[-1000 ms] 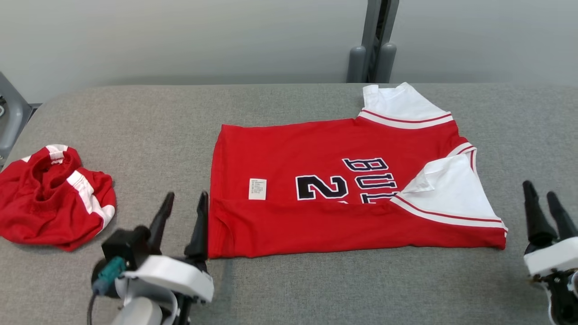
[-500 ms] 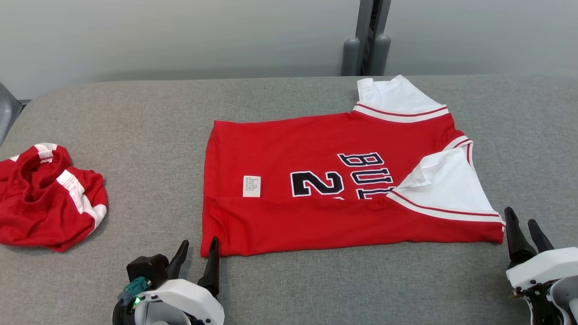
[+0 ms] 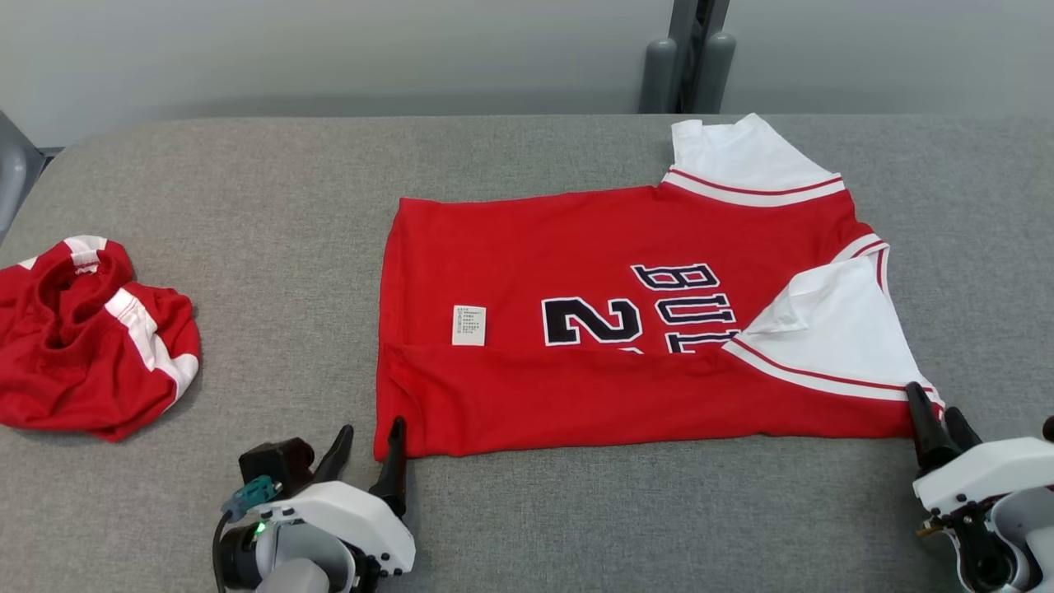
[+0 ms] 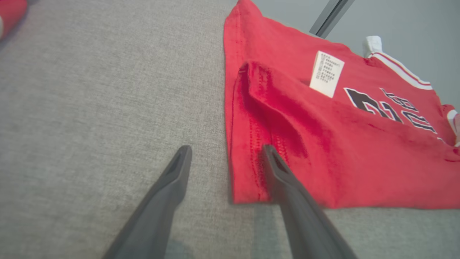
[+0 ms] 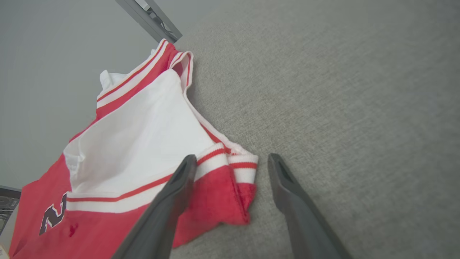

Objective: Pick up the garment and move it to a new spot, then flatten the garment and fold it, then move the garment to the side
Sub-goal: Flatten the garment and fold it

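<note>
Brought right end effector [image 3: 932,401] up to jersey [image 3: 576,272] corner, pulled left end effector [image 3: 372,427] back.
Spread wide and empty, straddling the corners nearest the desk [image 3: 247,247] front edge.

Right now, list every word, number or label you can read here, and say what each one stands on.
"BUL": dark block letters on the red jersey; the rest is hidden under the folded white sleeve.
"2": a large dark digit on the jersey beside those letters; what follows is cut off by the fold.
Printed lines on the small white tag on the jersey: too small to read.
On the crumpled red garment: no text to be seen.
</note>
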### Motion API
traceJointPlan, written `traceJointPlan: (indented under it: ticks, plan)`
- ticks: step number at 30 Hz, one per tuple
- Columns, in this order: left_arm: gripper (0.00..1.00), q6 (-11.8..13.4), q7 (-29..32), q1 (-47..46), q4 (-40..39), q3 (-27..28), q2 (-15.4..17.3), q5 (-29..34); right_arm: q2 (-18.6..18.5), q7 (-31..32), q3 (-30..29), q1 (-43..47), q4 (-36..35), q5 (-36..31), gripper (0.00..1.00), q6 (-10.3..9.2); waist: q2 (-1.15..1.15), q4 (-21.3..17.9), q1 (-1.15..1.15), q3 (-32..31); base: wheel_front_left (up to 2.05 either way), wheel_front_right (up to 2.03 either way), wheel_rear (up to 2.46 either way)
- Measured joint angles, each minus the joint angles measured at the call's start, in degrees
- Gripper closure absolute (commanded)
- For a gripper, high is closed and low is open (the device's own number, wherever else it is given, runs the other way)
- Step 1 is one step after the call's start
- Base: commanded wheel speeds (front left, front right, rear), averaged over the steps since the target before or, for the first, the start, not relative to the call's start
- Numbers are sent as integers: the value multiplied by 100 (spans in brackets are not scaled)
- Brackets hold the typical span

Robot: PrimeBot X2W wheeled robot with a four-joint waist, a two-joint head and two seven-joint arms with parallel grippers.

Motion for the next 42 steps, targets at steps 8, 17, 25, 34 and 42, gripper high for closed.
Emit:
traceJointPlan:
  ticks: [8,17,25,34,42]
  plan:
    - [0,-149,118,-247,192,-204,-31,0,-53,51,278,-292,142,165,0,1,0,21,0,159,0,0,0]
    - [5,-303,294,-327,283,-466,-44,23,-110,48,548,-394,254,378,0,1,0,37,0,140,0,0,0]
    - [100,-348,364,-312,308,-555,-87,2,-127,47,786,-407,370,599,100,1,0,36,0,50,0,0,0]
    - [100,-352,313,-202,253,-608,29,5,-254,59,1055,-371,360,747,100,1,0,22,0,-133,0,0,0]
    - [100,-449,545,46,1,-801,343,97,-528,481,1323,-142,122,850,100,1,0,-23,0,-410,0,0,0]
